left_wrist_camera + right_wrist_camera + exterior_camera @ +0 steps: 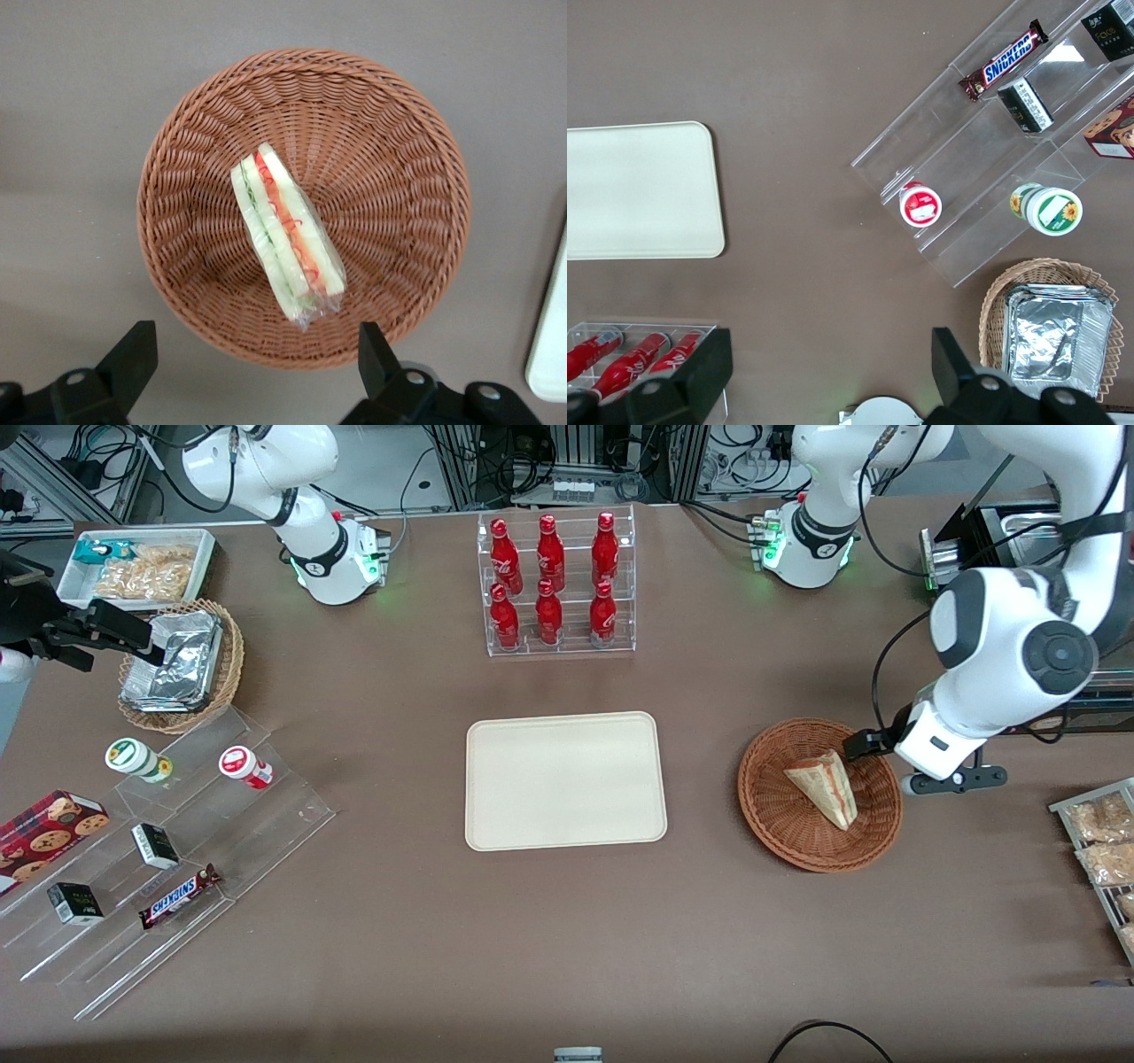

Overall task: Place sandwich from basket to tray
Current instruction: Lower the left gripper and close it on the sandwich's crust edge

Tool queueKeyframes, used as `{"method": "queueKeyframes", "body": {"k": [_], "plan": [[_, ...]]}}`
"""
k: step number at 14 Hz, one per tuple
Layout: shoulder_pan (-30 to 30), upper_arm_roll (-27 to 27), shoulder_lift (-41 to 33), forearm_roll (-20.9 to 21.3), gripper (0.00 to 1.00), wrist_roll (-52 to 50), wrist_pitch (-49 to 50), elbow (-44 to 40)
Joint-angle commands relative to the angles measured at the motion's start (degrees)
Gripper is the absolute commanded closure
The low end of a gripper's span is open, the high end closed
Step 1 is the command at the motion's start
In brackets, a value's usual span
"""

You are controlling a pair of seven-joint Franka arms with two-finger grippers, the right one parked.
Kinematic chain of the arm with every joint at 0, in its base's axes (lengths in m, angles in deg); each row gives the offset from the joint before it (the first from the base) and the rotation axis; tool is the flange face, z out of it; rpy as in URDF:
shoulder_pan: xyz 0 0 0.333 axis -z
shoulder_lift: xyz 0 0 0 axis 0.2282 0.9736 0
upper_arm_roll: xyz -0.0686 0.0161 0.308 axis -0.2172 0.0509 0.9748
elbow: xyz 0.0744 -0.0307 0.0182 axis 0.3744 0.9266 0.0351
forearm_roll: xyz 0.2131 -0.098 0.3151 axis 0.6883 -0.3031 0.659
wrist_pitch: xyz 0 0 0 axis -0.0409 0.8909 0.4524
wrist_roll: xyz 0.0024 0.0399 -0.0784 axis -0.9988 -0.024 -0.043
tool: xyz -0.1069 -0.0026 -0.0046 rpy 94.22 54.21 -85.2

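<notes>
From the front, my gripper (873, 742) hangs over the rim of the basket (780, 815), on the edge that lies toward my own end of the tabletop (567, 939). The sandwich (826, 786) lies inside the basket, near its middle, just beside and a little nearer to the front camera than my gripper, and nothing of mine touches it. The tray (565, 780) sits flat on the tabletop well apart from the basket, toward the parked arm's end, with nothing on it. A clear rack of red bottles (554, 584) stands farther from the camera than the tray.

Through my wrist camera I look straight down into the basket (399, 168). The sandwich (285, 228) rests on the woven floor with its cut edge turned up, showing red, orange and green layers between pale bread, and it seems to be in a clear wrap. My gripper (252, 354) is spread wide apart, one finger at each side, holding nothing; both fingertips (135, 350) stand above the basket's rim, with the sandwich's wider end nearest the gap between them. A corner of the tray (551, 345) shows at the edge.

The parked arm's wrist camera shows the tray (642, 190) bare on the tabletop, and beside it clear stepped shelves (992, 159) with small snacks.
</notes>
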Motion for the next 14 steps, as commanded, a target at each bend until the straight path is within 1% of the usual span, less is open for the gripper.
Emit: {"method": "queueKeyframes", "body": {"k": [1,5,7,14], "plan": [[0.30,-0.03,-2.06,0.80,0.00,-11.25,-6.28,6.88],[2.84,-0.04,0.83,0.62,0.00,-31.28,-9.20,7.07],[3.46,-0.04,2.67,0.62,0.00,-37.38,-11.12,7.07],[3.38,-0.04,7.77,0.27,0.00,-38.19,-15.69,6.98]]}}
